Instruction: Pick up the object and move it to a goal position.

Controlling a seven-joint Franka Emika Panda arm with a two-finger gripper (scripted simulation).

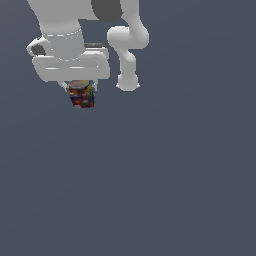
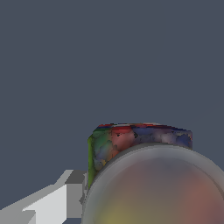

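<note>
The white gripper (image 1: 83, 92) grasps the cube (image 1: 82, 97), which hangs just beneath the hand against the plain grey ground, in the upper part of the exterior view's left. In the wrist view the cube (image 2: 131, 140) sits directly behind a translucent rounded form; fingers are barely visible. The cube appears rigid, light and smooth-faced; opposing flat sides at mid-height offer the surest hold. No goal marker is visible.

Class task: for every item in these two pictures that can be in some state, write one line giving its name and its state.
Patchwork cube: hangs directly beneath the gripper, apparently gripped; no surface visibly supports it.
Gripper: pointing down at the cube; jaws mostly hidden, apparently closed on it.
Translucent round lid: fills the wrist view's foreground, partly covering the cube.
</note>
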